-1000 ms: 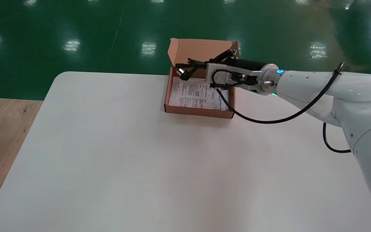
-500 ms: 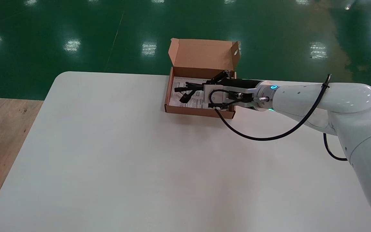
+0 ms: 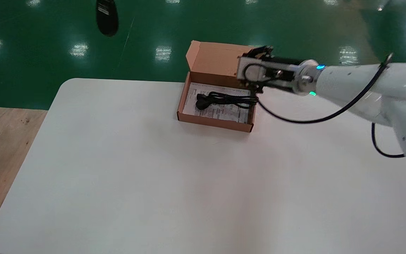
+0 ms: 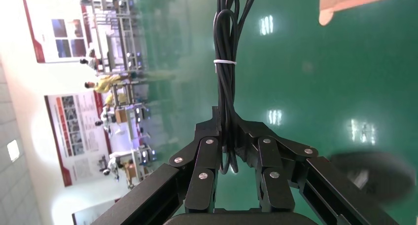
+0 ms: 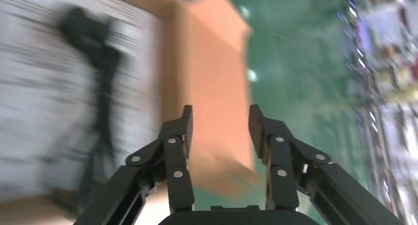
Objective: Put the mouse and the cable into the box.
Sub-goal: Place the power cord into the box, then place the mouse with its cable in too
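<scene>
Cable (image 3: 224, 100) in box (image 3: 213, 122), right tool (image 5: 220, 112) spread, empty

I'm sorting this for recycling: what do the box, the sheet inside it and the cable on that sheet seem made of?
Box: matte brown cardboard, with creased flaps.
Sheet: thin white paper, with printed text.
Cable: black, probably a rubbery plastic sheath, bending in loose loops.
Right gripper hangs open above the box's rear; left gripper is shut on another cable bundle.
</scene>
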You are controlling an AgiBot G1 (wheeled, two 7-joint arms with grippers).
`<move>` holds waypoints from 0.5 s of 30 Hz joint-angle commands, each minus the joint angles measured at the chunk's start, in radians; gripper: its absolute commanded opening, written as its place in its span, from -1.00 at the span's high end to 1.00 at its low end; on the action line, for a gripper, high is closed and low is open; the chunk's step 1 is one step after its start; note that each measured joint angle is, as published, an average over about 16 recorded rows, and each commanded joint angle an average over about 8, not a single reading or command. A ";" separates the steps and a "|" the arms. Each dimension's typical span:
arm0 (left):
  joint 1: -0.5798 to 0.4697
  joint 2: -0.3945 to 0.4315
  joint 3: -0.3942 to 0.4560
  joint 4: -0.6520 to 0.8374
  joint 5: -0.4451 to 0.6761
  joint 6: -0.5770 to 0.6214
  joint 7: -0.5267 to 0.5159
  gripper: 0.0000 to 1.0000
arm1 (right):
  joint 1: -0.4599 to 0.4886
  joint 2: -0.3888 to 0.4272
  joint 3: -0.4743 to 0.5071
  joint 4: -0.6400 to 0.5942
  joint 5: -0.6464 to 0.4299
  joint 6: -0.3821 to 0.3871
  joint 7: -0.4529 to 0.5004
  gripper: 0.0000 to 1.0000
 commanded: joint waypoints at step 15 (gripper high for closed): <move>0.278 0.068 -0.032 -0.239 -0.180 -0.011 -0.030 1.00 | 0.186 0.234 0.026 -0.110 0.032 0.035 -0.013 -1.00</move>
